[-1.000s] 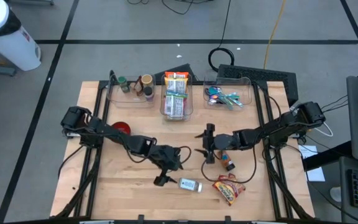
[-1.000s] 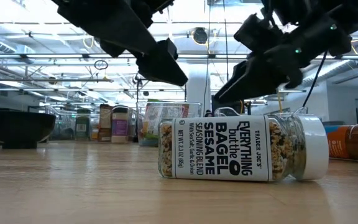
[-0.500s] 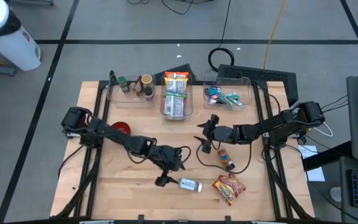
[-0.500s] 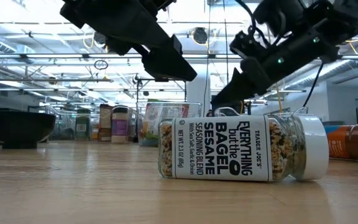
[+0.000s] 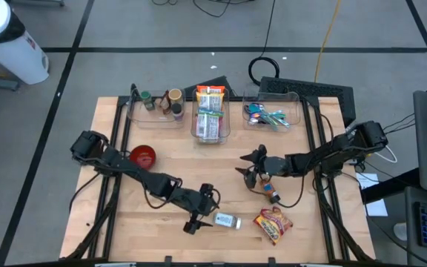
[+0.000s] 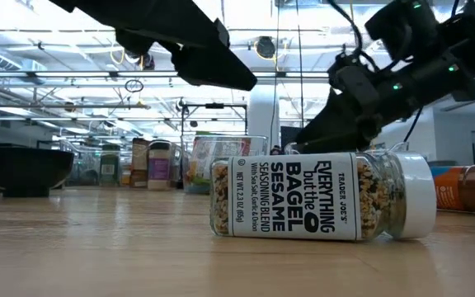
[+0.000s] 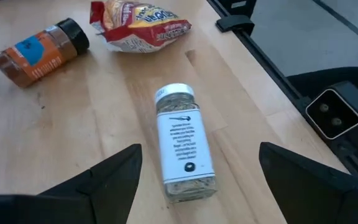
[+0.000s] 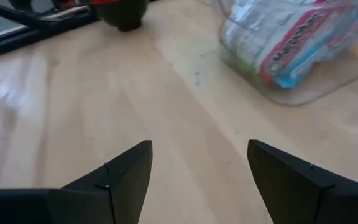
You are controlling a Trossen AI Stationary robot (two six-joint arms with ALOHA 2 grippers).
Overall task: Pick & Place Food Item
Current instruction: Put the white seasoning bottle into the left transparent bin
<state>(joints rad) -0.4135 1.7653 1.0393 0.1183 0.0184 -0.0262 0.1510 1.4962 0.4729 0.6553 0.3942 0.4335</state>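
The left gripper (image 5: 196,220) has moved nearer the seasoning jar (image 5: 227,221), which lies on its side on the table (image 5: 147,222), fingers apart and empty: approach step; next, straddle and close, while the right gripper (image 5: 249,169) waits open.

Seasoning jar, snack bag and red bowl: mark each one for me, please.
seasoning jar (image 7: 184,142), left wrist view, on its white label.
snack bag (image 5: 272,225), high view, on the middle of the crumpled wrapper.
red bowl (image 5: 141,157), high view, on its inside.
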